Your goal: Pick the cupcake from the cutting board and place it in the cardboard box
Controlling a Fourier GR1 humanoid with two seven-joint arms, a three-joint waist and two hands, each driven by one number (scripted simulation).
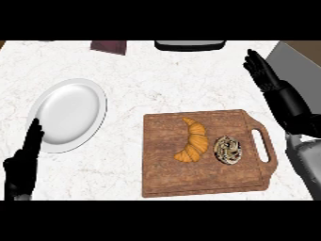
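We see a white marble counter [163, 80] with faint veining. A white plate [70, 114] lies on it, just beyond the fingertips of the left hand [22, 164]. A wooden cutting board [204, 153] with a handle slot lies flat between the two hands, nearer the right hand [263, 70] side. At the far edge, well beyond the left hand, sit a dark maroon object [109, 46] and a dark tray-like item [190, 45].

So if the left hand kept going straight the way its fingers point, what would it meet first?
The black left hand, fingers straight and pointing up the view, already overlaps the near rim of the round white plate. Going on, it would likely meet that plate first, though its height above the counter is unclear.
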